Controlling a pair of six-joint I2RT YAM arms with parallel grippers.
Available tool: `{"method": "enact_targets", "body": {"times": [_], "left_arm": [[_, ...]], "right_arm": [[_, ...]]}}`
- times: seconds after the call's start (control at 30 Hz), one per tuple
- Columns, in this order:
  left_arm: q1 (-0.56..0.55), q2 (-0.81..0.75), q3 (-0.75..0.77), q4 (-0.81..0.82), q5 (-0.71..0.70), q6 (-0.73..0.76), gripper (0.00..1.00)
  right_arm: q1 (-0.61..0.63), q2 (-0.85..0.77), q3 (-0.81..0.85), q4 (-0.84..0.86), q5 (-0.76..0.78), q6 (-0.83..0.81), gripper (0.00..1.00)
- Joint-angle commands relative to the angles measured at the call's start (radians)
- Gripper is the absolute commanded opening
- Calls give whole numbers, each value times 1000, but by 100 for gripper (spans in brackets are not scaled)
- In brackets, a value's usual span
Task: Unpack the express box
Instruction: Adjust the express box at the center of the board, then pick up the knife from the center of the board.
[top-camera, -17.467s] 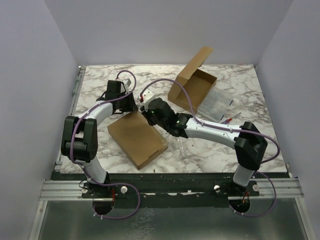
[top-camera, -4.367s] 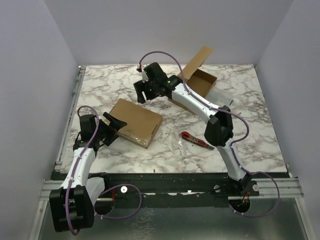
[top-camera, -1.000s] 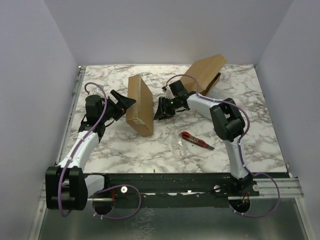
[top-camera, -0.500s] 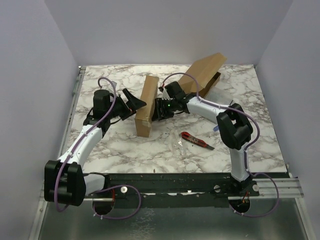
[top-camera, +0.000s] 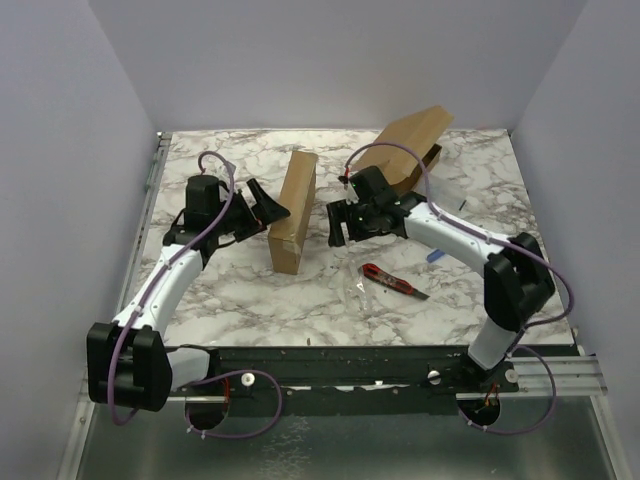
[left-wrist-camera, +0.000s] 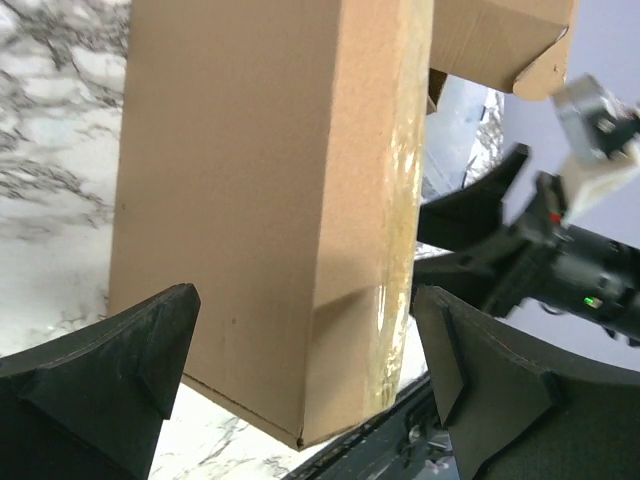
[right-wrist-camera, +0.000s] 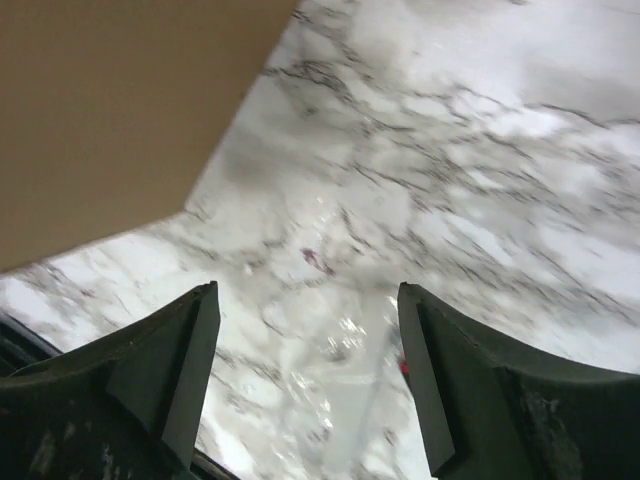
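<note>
Both grippers gape empty, the taped box (top-camera: 292, 210) on edge between the fingers of the left gripper (left-wrist-camera: 305, 300) and just past those of the right gripper (right-wrist-camera: 308, 295), so squeezing squarely should avoid toppling it.

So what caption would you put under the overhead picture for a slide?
Left gripper and right gripper, both open, flank a closed cardboard box standing on edge; a red cutter lies nearby.
</note>
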Motion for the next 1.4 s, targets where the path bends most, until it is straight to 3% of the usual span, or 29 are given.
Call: {"method": "enact_targets", "body": {"times": [0.0, 0.1, 0.23, 0.5, 0.9, 0.97, 1.1, 1.27, 1.37], "left_arm": [[31, -11, 108, -129, -59, 132, 99], [60, -18, 152, -179, -68, 180, 99], [65, -19, 192, -219, -56, 229, 99], [64, -22, 201, -233, 50, 258, 99], [54, -69, 281, -270, 143, 271, 99], [34, -72, 293, -269, 149, 273, 99], [-41, -84, 326, -253, 141, 281, 98], [-113, -143, 307, -78, 132, 187, 98], [-191, -195, 236, 114, 67, 100, 98]], "right_arm": [[-5, -154, -82, -148, 230, -145, 80], [-5, -185, -161, -180, 331, -162, 75], [-5, -191, -232, -201, 262, -236, 67], [-6, -173, -285, -150, 105, -380, 71], [-5, -64, -325, -56, 244, -358, 69], [-4, -64, -324, -58, 260, -346, 59], [-5, -117, -326, -49, 399, -237, 14], [-4, -331, -380, -59, 645, -64, 1], [-5, -472, -345, -110, 764, 135, 0]]}}
